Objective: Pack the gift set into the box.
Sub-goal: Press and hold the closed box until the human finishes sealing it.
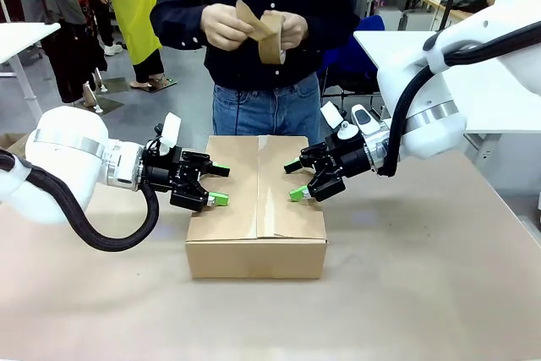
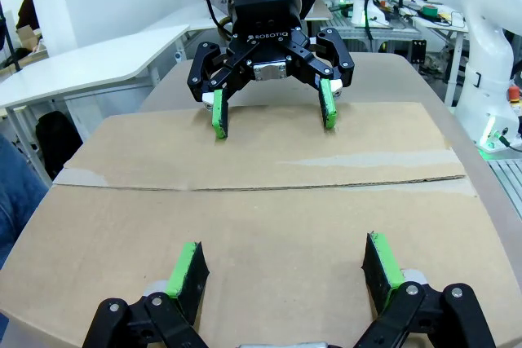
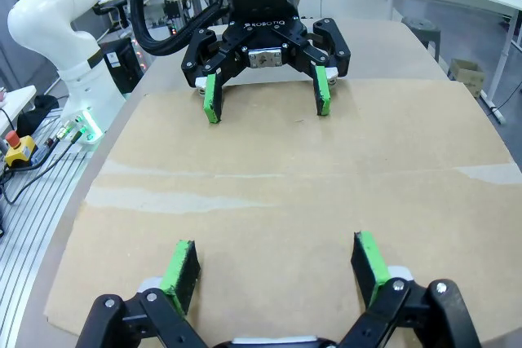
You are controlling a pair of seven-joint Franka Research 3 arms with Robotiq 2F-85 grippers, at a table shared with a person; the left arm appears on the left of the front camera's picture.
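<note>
The brown carton box (image 1: pixel 254 247) stands mid-table with its top flaps folded shut, a seam running across the lid (image 2: pixel 269 187). My left gripper (image 1: pixel 220 183) is open at the lid's left edge, its green pads (image 2: pixel 186 270) just over the cardboard. Facing it from the other side, my right gripper (image 1: pixel 294 180) is also open above the lid, with nothing between its fingers (image 3: pixel 369 257). Each wrist view shows the opposite gripper across the box top (image 2: pixel 273 107) (image 3: pixel 265 95). The gift set is hidden from view.
A person stands at the far side of the table, both hands on a roll of brown tape (image 1: pixel 272 35) held at chest height. White tables (image 1: pixel 17 40) and other equipment stand in the background. Bare table surface (image 1: pixel 423 276) surrounds the box.
</note>
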